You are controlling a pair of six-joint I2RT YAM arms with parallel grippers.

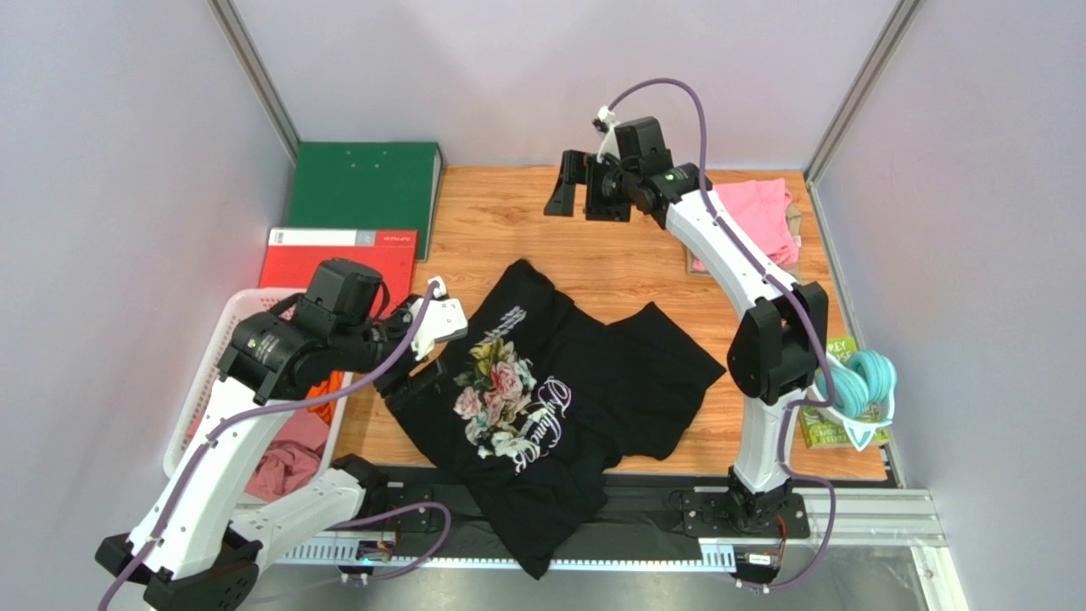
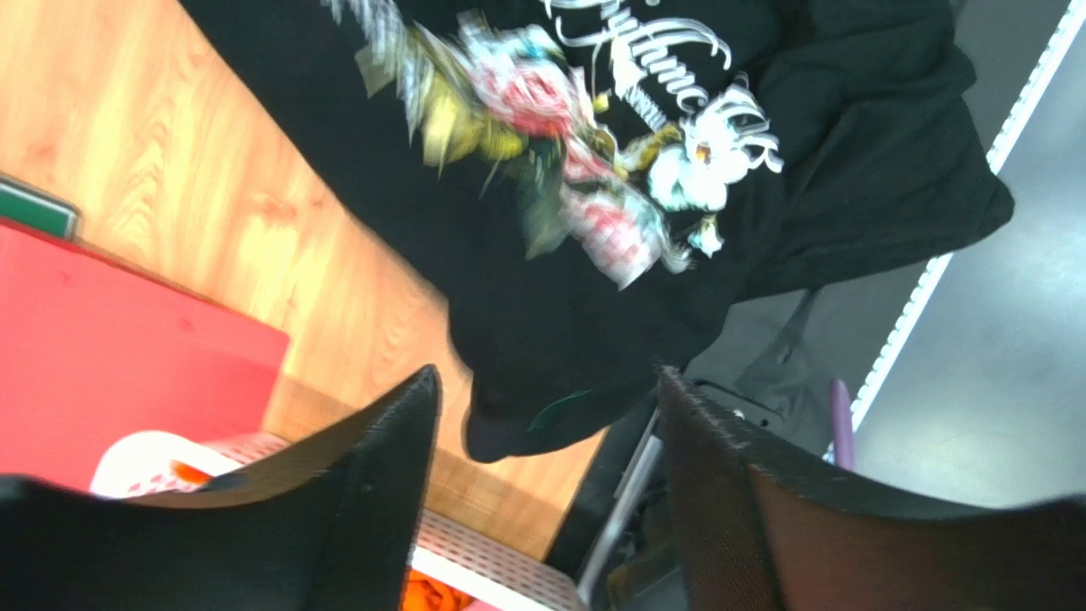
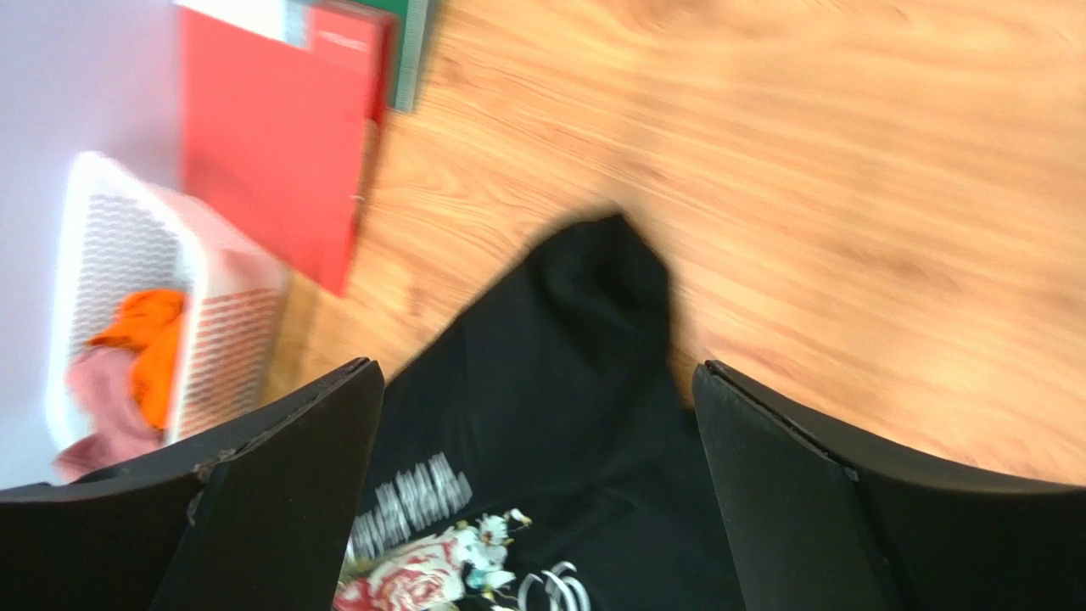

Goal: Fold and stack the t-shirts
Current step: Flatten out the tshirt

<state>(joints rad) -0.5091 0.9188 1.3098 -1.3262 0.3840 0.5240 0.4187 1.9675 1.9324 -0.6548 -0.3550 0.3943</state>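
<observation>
Top external view first: the wooden table fills the middle of the frame, and the black t-shirt sprawls over its centre, rumpled, rose print and white script facing up. Its lower end hangs off the table's bottom edge onto the dark rail.

The left arm bends in from the lower left, and its pincer sits at the shirt's left edge. From the left wrist view the left gripper has its jaws well apart with nothing between them; the shirt's edge lies beyond the fingertips, not pinched. The right arm reaches up to the top centre of the frame, over bare wood. The right gripper is spread wide and empty, with the shirt's pointed upper corner showing below it.

At the left edge stands a white basket holding a dusty-rose shirt and an orange shirt. Above it lie a green binder and a red binder. A pink shirt is folded at the upper right. A teal coiled bundle lies at the right edge.
</observation>
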